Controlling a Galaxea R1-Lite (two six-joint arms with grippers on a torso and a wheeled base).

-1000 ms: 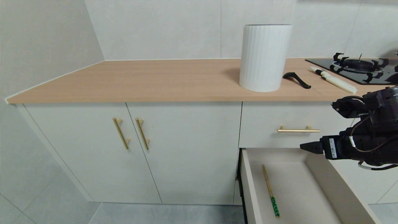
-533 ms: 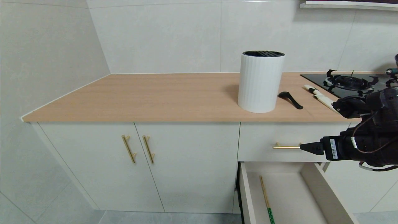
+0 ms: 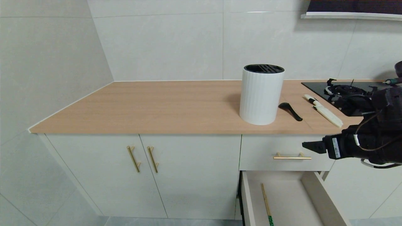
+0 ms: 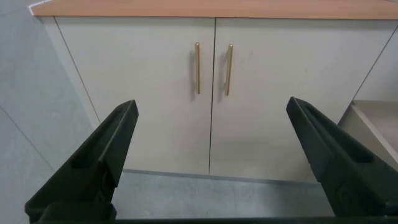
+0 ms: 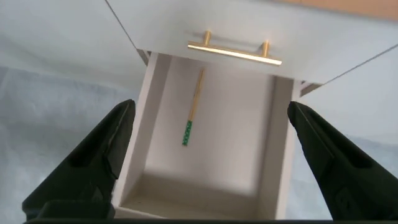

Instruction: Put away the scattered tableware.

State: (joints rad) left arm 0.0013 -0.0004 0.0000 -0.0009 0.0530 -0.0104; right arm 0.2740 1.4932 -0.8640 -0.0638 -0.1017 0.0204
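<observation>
Pale wood countertop [image 3: 157, 106] runs along the tiled wall above cream cabinet doors with gold bar handles [image 4: 211, 143], which our left gripper [image 4: 211, 106] faces with its fingers spread wide. Further right on the counter we see a white ribbed cylindrical holder with a black slotted top [image 3: 261, 94], a black spoon [image 3: 290, 110] just beside it, then a cream-coloured knife [image 3: 323, 110]. Below, a wooden chopstick with a green end [image 5: 194, 106] lies in the open cream drawer [image 5: 278, 155], and our right gripper [image 5: 210, 107] hangs above it, fingers apart and holding nothing.

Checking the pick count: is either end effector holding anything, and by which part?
Nothing held: left end effector and right end effector are both open and empty.
</observation>
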